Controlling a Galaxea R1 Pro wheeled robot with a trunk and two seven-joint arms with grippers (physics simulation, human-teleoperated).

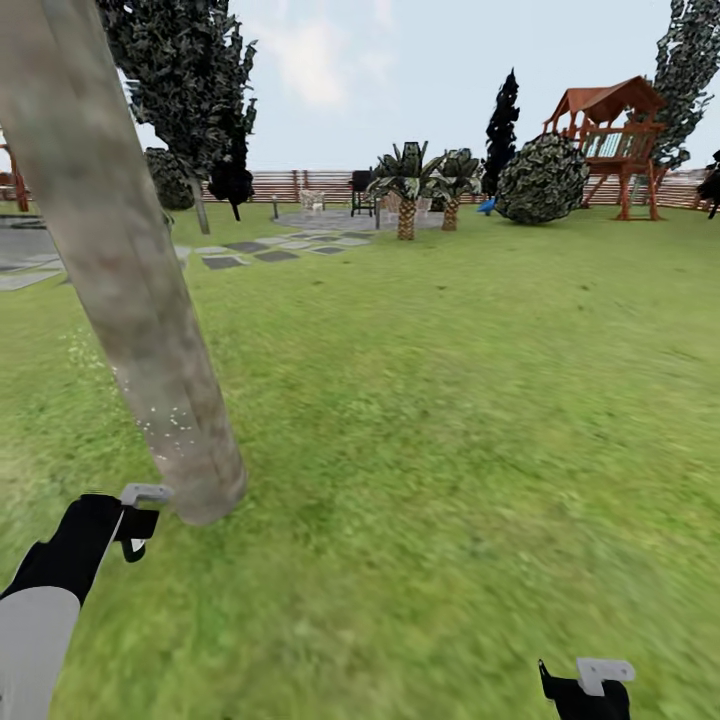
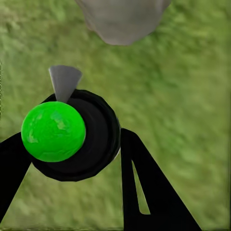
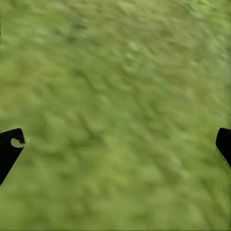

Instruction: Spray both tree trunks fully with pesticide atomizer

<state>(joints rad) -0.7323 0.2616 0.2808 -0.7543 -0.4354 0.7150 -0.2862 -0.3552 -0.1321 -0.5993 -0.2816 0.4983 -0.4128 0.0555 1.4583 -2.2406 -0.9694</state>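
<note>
A thick pale grey-brown tree trunk [image 1: 130, 300] leans across the left of the head view, its base on the lawn. Whitish pesticide specks [image 1: 168, 420] dot its lower bark and the grass beside it. My left gripper [image 1: 135, 522] sits low, just left of the trunk's base, shut on the pesticide atomizer [image 2: 86, 139]. The atomizer is a dark round bottle with a green ball on top and a grey nozzle [image 2: 64, 82] pointing toward the trunk base [image 2: 122, 19]. My right gripper [image 1: 588, 690] hangs over bare grass at the lower right, its fingers [image 3: 9, 149] wide apart and open.
Open lawn stretches ahead and to the right. Far back are palm-like plants [image 1: 408, 185], a round shrub [image 1: 542, 180], a wooden play tower [image 1: 615, 140], stepping stones [image 1: 260, 250], a slat fence [image 1: 300, 185] and a dark-crowned tree [image 1: 200, 205].
</note>
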